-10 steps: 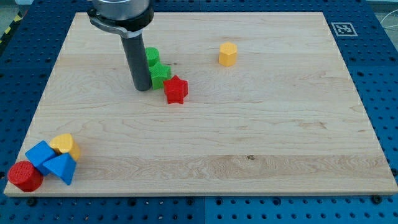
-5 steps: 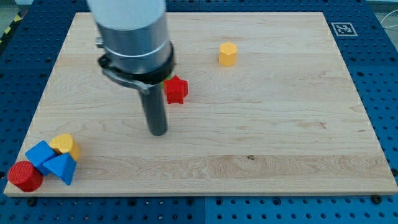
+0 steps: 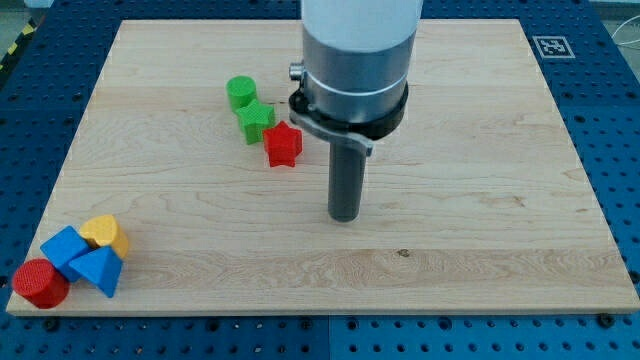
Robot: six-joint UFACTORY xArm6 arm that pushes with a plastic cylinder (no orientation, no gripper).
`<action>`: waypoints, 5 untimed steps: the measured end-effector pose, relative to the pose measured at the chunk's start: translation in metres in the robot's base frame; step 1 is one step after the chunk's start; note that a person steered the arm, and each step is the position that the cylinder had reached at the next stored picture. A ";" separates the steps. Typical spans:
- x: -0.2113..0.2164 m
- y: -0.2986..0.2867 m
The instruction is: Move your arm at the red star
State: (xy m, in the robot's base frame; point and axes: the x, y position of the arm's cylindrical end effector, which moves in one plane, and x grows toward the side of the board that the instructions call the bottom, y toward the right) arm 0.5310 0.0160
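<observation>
The red star (image 3: pixel 283 144) lies on the wooden board (image 3: pixel 480 180), left of centre, touching a green star-like block (image 3: pixel 256 121) at its upper left. My tip (image 3: pixel 344 216) rests on the board below and to the right of the red star, a short gap away. The arm's grey body hides the board above the tip.
A green cylinder (image 3: pixel 240 92) sits just above the green block. In the bottom left corner lie a red cylinder (image 3: pixel 40 283), two blue blocks (image 3: pixel 66 247) (image 3: pixel 98 270) and a yellow block (image 3: pixel 104 233). The yellow hexagon seen earlier is hidden behind the arm.
My tip has swung from left of the green blocks down and then right, ending at the red star's lower right. The blocks have not moved. The arm now hides the yellow hexagon.
</observation>
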 end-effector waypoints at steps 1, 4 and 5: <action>0.011 -0.004; 0.004 -0.033; -0.010 -0.047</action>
State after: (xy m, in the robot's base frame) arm 0.5214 -0.0306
